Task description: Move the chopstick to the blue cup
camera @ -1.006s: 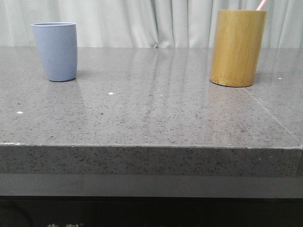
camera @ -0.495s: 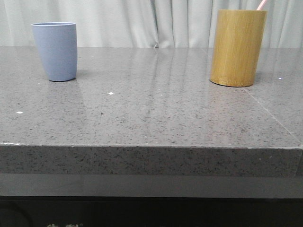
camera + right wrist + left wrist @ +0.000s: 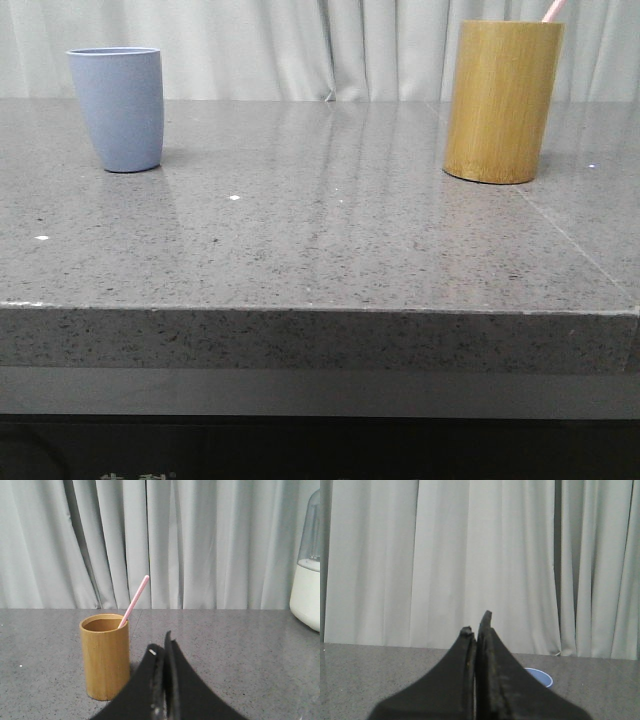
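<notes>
You have two containers and one stick to work with. In the front view, one blue cup (image 3: pixel 116 108) stands upright at the upper left of the frame, on the grey speckled countertop (image 3: pixel 320 230), and one bamboo holder (image 3: pixel 500 100) stands upright at the upper right, well apart from the cup. A single pink chopstick (image 3: pixel 552 10) leans out of the holder — here you see just its tip at the top edge, above the holder's rim. The stretch of countertop between the two containers is bare stone with a few pale specks.

Your right gripper (image 3: pixel 163 647) shows at the bottom centre of the right wrist view, its dark fingers pressed together with nothing between them. Left of it in that frame stands the holder, with the chopstick slanting up and to the right from inside it. A white vessel (image 3: pixel 306 580) with a clear upper part sits at the right edge.

Your left gripper (image 3: pixel 476 627) sits bottom centre in its own view, fingers likewise closed on nothing; the cup's rim peeks out just right of them. Pale curtains (image 3: pixel 470 560) hang behind everything.
</notes>
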`<state>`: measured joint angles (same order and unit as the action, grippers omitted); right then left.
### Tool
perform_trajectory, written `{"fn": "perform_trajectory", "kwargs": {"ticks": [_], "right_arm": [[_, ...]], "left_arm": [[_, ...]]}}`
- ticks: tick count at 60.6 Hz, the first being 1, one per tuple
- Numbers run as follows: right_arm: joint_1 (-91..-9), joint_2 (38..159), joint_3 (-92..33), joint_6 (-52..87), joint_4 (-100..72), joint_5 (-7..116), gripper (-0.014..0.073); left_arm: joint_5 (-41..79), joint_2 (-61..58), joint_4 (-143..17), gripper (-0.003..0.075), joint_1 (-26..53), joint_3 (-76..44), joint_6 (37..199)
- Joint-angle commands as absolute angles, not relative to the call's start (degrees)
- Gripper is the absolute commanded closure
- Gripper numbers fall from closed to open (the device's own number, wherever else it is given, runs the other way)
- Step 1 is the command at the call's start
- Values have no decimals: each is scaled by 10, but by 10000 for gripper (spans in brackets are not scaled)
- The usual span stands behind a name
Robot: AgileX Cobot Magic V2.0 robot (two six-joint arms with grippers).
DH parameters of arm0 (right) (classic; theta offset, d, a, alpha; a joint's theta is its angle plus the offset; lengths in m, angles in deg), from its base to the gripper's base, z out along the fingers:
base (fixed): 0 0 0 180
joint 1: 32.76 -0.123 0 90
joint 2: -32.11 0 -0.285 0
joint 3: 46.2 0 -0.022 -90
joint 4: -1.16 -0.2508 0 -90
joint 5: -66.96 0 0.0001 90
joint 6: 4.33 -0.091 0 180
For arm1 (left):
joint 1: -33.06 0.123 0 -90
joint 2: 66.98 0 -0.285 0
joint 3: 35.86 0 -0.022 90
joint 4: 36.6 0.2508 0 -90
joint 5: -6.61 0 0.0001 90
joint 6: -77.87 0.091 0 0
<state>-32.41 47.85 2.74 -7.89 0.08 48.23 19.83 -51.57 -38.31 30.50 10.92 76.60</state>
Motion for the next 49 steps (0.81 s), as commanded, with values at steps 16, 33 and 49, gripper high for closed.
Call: {"fn": "perform_trajectory", "kwargs": {"ticks": [16, 33, 49], "right_arm": [[-325, 662, -129, -72, 12, 363, 661], [-325, 753, -126, -72, 12, 362, 661], [-325, 805, -126, -72, 12, 342, 661]], "left_arm": [[287, -345, -384, 739, 306, -30, 764], [301, -258, -398, 739, 306, -30, 764], [306, -196, -386, 738, 306, -30, 765]]}}
